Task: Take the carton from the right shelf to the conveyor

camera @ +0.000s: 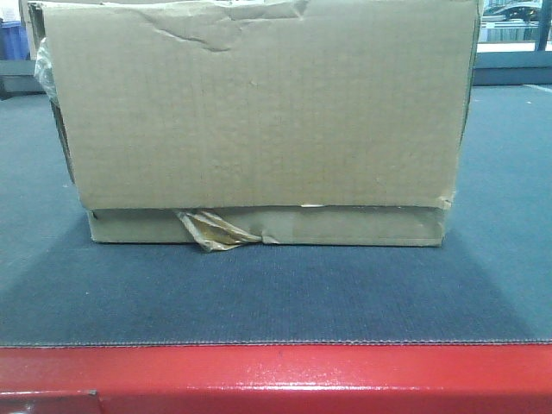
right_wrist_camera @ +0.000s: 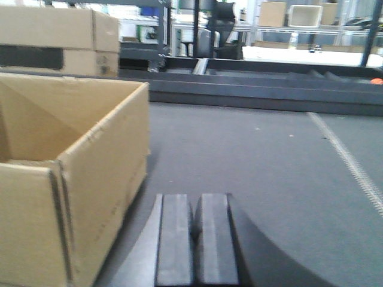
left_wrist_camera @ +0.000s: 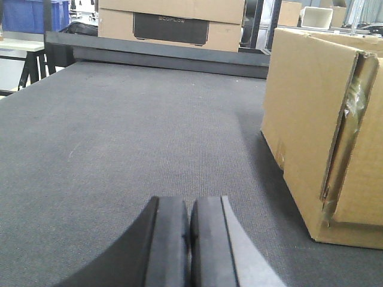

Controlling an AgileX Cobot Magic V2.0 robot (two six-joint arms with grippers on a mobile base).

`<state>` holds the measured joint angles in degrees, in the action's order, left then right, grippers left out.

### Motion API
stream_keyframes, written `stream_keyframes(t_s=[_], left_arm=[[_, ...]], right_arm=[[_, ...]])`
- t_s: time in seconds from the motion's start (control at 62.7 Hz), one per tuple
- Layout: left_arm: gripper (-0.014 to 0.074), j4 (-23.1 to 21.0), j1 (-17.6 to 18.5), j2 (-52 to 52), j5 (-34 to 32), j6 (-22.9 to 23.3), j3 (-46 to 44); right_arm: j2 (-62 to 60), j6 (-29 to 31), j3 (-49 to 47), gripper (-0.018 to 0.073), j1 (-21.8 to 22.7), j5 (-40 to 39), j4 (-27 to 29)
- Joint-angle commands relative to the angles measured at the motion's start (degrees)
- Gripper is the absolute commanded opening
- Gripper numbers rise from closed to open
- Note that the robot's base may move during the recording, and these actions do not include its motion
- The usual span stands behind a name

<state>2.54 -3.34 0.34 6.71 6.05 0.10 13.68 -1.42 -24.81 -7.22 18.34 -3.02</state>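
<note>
The carton (camera: 259, 121) sits on the dark belt (camera: 276, 293), behind its red edge (camera: 276, 375). The left gripper (left_wrist_camera: 190, 239) is clenched empty to the carton's left; the right gripper (right_wrist_camera: 194, 239) is clenched empty to its right, neither touching it.

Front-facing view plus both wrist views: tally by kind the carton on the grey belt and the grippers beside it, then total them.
carton on the belt: 1
Grippers, left gripper and right gripper, both with pads pressed together and holding nothing: 2
Total: 3
</note>
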Motion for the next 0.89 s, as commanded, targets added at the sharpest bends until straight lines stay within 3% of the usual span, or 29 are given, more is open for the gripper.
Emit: stream_keyframes(t_s=[0.0,0.207,0.415,0.479,0.878], left_arm=[[0.0013,-0.2,-0.2,-0.3,-0.8,-0.2,-0.1],[0.0013,-0.2,-0.2,-0.3,-0.8,-0.2,-0.1],[0.0013,-0.2,-0.2,-0.3,-0.8,-0.2,-0.1],[0.0013,-0.2,-0.2,-0.3,-0.8,-0.2,-0.1],[0.0013,-0.2,-0.2,-0.3,-1.3,-0.2,-0.1]], right_arm=[[-1.4,6.7,2.8,-0.0069,2.7,-4.1,5.3],[-8.6,7.0,14.9,-0.0069,9.0,-10.0,9.5],[-13.7,7.0,24.8,-0.0069,9.6,-13.8,9.6],[-13.7,7.0,24.8,-0.0069,9.5,-17.0,9.6],[-13.7,7.0,24.8,-0.0069,9.5,-14.6,9.6]])
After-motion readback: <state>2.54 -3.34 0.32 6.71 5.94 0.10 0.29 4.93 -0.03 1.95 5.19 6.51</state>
